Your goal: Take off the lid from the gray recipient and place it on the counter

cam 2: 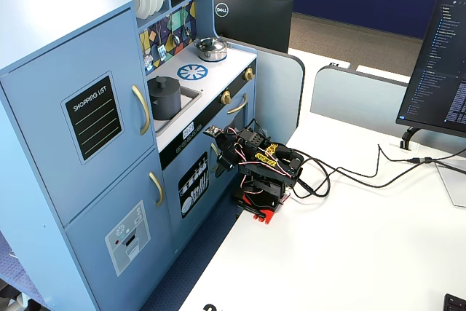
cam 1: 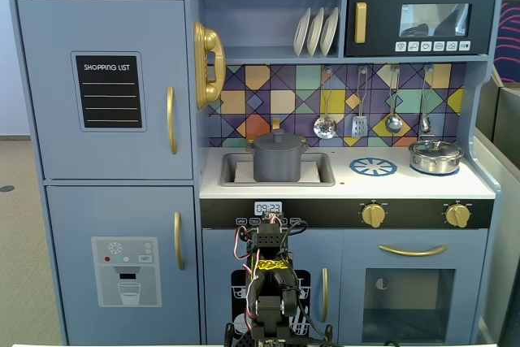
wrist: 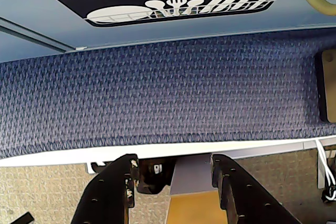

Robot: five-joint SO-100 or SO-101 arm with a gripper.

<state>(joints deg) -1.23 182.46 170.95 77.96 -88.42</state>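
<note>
Reach not begun — arm (cam 2: 258,165) folded low before the cabinet, gripper (wrist: 173,174) empty, jaws apart, aimed at the floor. Lid (cam 1: 278,138) seated on pot (cam 1: 279,162) in the sink, well apart. Next, likely: rise over counter (cam 1: 479,186), close on knob.

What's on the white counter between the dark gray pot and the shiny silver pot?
Only the blue-and-white printed burner lies between the dark gray pot and silver pot in a fixed view.
</note>
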